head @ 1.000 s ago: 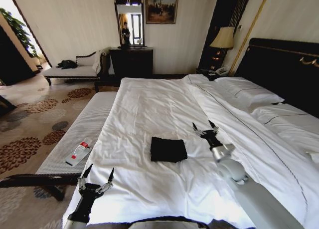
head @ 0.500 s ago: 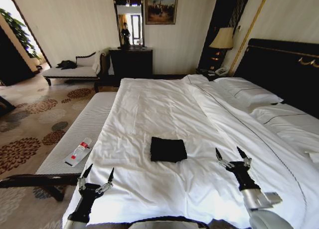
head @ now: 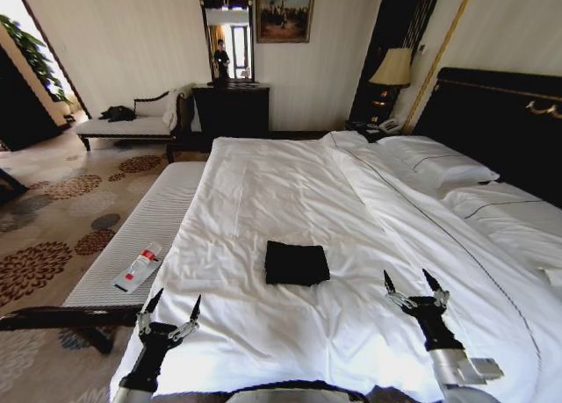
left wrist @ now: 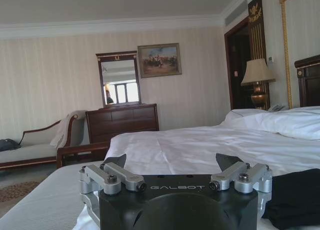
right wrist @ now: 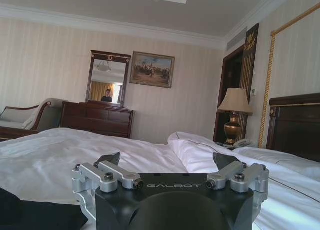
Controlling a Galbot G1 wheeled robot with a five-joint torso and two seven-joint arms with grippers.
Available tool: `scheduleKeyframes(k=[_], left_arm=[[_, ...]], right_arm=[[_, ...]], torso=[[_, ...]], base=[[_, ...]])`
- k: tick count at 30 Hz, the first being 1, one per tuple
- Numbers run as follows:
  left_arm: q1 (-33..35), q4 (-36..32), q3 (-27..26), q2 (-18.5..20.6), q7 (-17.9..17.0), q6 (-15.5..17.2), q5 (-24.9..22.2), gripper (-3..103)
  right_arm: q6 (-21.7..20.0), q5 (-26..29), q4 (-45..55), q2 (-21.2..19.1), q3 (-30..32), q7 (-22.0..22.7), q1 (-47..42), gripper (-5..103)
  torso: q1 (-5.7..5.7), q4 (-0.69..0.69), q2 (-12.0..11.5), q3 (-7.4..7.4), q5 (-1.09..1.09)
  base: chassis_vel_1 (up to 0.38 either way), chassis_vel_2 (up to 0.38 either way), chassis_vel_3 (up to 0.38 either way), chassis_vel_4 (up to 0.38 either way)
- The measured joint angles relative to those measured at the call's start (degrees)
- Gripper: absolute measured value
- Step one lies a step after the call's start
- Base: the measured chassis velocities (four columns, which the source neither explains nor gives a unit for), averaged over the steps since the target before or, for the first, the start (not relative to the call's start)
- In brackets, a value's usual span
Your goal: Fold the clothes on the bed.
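Nearest to me, my left gripper [head: 169, 313] hangs at the near left corner of the bed [head: 263, 179], over the mattress edge beside the pale ribbed bench [head: 145, 232], its two fingers spread wide and holding nothing. My right gripper [head: 414, 290] sits at the near right, above the white sheet, also splayed open and empty. Both are well apart from the garment and roughly level with each other.

Between them and a little farther out lies the black T-shirt [head: 297, 262], already a compact, squarish packet resting flat on the sheet. In the left wrist view its dark fabric [left wrist: 295, 197] lies just beside that gripper; in the right wrist view a dark edge [right wrist: 30, 215] sits low at that arm's side. No lettering shows, so I judge the printed chest is turned inward.

I read the folding as essentially finished, and the step in hand as clearing the arms. To do that well, I want both claws kept open and lifted clear of the sheet, so that no fingertip snags the white cloth and drags the packet out of square. I would pull the arms toward me, not across the shirt.

Farther off stand the pillows [head: 439, 166], the dark headboard [head: 500, 122] and a lamp [head: 392, 68].
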Motion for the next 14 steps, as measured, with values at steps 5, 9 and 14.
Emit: scheduleKeyframes(k=[5, 9, 14], left_arm=[[0.00, 0.00, 0.00, 0.00, 0.00, 0.00, 0.00, 100], [0.00, 0.00, 0.00, 0.00, 0.00, 0.00, 0.00, 100], [0.00, 0.00, 0.00, 0.00, 0.00, 0.00, 0.00, 100]], right_arm=[[-0.06, 0.00, -0.04, -0.04, -0.07, 0.05, 0.10, 100], [-0.12, 0.02, -0.06, -0.08, -0.12, 0.09, 0.16, 100], [-0.17, 0.03, -0.08, -0.09, -0.16, 0.12, 0.20, 100]], torso=[[0.00, 0.00, 0.00, 0.00, 0.00], [0.00, 0.00, -0.01, 0.00, 0.00], [0.00, 0.00, -0.01, 0.00, 0.00]], base=[[0.000, 0.000, 0.000, 0.000], [0.000, 0.000, 0.000, 0.000], [0.000, 0.000, 0.000, 0.000]])
